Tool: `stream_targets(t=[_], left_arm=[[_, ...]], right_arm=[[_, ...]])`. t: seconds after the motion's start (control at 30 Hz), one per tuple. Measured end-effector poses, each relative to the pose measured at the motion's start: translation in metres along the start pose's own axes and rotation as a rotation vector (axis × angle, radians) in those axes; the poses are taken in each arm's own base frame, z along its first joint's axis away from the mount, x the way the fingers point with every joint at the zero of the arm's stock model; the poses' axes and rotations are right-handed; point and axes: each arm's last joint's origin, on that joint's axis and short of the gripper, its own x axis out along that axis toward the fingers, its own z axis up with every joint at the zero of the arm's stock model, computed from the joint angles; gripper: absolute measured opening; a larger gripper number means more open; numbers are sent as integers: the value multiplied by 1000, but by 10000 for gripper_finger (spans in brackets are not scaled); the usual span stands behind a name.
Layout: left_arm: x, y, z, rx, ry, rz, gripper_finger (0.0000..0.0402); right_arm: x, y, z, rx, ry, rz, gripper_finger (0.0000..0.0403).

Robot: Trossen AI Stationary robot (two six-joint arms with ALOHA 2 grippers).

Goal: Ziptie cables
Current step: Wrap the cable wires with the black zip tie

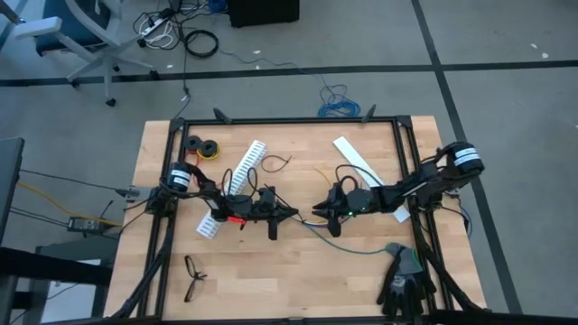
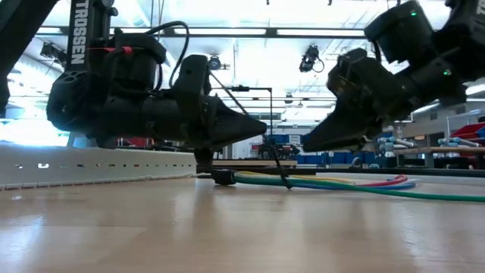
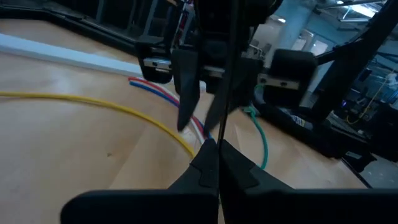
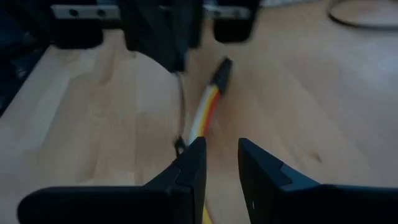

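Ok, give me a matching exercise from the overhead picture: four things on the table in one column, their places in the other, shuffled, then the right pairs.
Things:
1. eyeglasses
2. black gloves
3. white slotted strip
4. left gripper

Places:
A. near edge of the table, on the right arm's side
B. middle of the table, facing the right gripper
C. near edge of the table, on the left arm's side
D. lying slantwise on the left half, reaching toward the far edge

Pairs: 1-C, 2-A, 3-D, 4-B
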Motion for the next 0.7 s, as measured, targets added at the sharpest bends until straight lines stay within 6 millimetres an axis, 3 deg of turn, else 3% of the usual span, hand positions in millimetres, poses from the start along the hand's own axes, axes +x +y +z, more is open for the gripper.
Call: stream_targets(t=[0.37,0.7], left_arm=[[11,-2,-1,30,50,-2,0],[16,2,6,31,10,30,0]], right_arm=[[23,9,0,-34,31,74,76],[24,14,-3,-31,32,73,75]])
